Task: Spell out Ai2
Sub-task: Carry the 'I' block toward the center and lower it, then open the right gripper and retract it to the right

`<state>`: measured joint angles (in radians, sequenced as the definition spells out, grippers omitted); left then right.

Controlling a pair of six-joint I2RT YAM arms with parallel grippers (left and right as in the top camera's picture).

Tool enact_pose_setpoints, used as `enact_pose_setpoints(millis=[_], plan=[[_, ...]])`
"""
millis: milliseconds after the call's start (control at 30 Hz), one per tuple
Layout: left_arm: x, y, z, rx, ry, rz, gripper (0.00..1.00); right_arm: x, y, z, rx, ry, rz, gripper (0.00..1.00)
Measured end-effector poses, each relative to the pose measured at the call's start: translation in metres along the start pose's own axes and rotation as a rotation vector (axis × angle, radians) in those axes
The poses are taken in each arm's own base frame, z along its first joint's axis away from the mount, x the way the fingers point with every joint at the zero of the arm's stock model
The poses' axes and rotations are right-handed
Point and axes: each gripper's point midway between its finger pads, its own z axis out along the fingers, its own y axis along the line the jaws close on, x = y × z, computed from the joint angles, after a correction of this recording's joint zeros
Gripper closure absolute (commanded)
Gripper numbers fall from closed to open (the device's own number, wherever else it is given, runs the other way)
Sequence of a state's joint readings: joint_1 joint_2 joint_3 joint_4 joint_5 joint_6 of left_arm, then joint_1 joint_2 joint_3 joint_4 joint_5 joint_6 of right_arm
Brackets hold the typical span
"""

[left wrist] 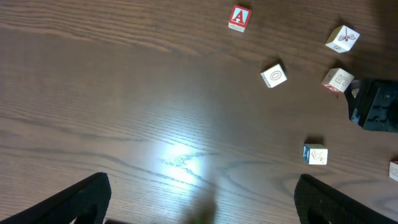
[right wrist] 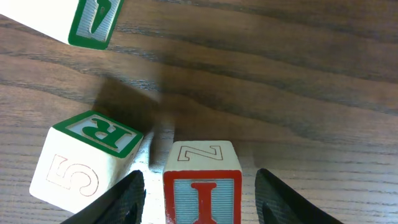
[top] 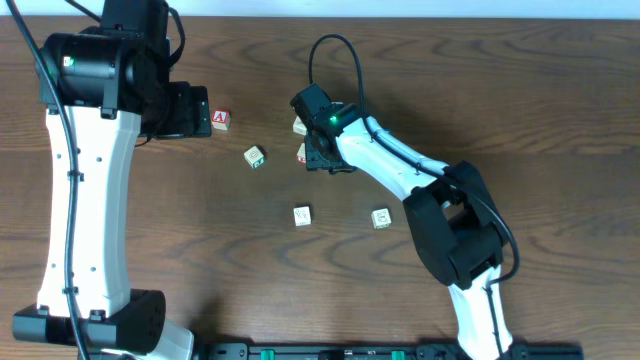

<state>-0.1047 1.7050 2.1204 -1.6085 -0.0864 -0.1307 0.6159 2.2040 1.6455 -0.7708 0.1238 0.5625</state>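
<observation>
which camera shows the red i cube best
Right wrist. The red I cube fills the lower centre, letter legible, between the right gripper's fingers with gaps either side. Overhead, the gripper covers that spot; no I is readable. Left wrist shows the gripper's dark body; the cube cannot be picked out.

I cube [right wrist: 202, 186] betw right end effector [right wrist: 200, 202] fingers [right wrist: 121, 199], 5 cube [right wrist: 81, 168] beside, A cube [top: 221, 120] apart

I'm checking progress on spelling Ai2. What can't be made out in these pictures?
- Blue 2 cube: not recognisable in any view; overhead, marks on the pale cubes are too small.
- I cube: bottom cut off by the right wrist frame edge; hidden overhead under the right gripper.
- Green-marked cube: cut off at the right wrist view's top.
- Edge cube: cut off at the left wrist view's right side.
</observation>
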Motion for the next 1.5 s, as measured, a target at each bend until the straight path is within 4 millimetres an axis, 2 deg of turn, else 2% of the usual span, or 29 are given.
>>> enact_pose_setpoints(millis=[267,433,633,700,1200,1300,1367,1500], plan=[[0.0,0.0,0.0,0.0,0.0,0.0,0.04,-0.003,0.002,0.0,-0.009,-0.014,0.002,0.39],[0.0,0.0,0.0,0.0,0.0,0.0,0.05,-0.008,0.005,0.0,-0.021,-0.03,0.005,0.3],[0.0,0.0,0.0,0.0,0.0,0.0,0.05,-0.008,0.006,0.0,-0.025,-0.033,0.005,0.15],[0.0,0.0,0.0,0.0,0.0,0.0,0.05,-0.008,0.006,0.0,-0.026,-0.034,0.008,0.01],[0.0,0.0,0.0,0.0,0.0,0.0,0.05,-0.012,0.007,-0.004,-0.025,-0.041,-0.028,0.01],[0.0,0.0,0.0,0.0,0.001,0.0,0.04,-0.019,0.007,-0.013,-0.022,-0.065,-0.035,0.01],[0.0,0.0,0.0,0.0,0.002,0.0,0.05,-0.024,0.004,-0.027,-0.013,-0.092,-0.037,0.01],[0.001,-0.001,0.0,0.003,0.002,0.0,0.05,-0.034,-0.01,-0.075,0.019,-0.165,-0.031,0.01]])
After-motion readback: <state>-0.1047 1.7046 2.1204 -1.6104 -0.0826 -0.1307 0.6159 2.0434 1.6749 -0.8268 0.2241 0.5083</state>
